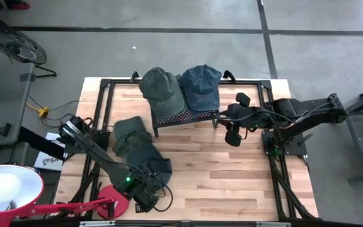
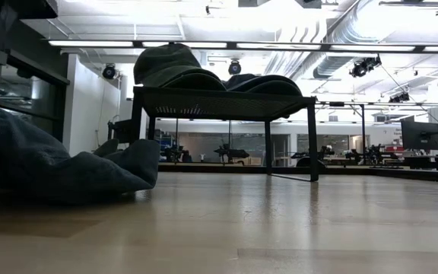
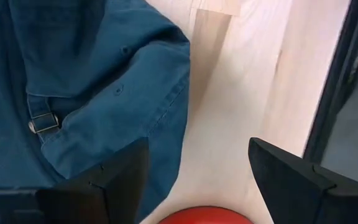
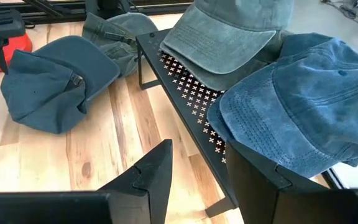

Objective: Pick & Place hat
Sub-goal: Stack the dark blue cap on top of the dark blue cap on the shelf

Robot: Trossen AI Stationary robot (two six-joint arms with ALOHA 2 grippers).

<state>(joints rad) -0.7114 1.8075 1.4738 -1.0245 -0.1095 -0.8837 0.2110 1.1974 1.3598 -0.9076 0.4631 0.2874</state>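
The light plank table top (image 1: 225,170) is smooth wood with a faint sheen. The blue cap (image 4: 303,106) and grey-green cap (image 4: 222,37) are matt, washed, stitched cloth. They rest on a black perforated metal rack (image 4: 197,84), matt painted.

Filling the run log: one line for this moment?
left claw: open, beside dark blue hat | right claw: empty, near rack | rack: two hats
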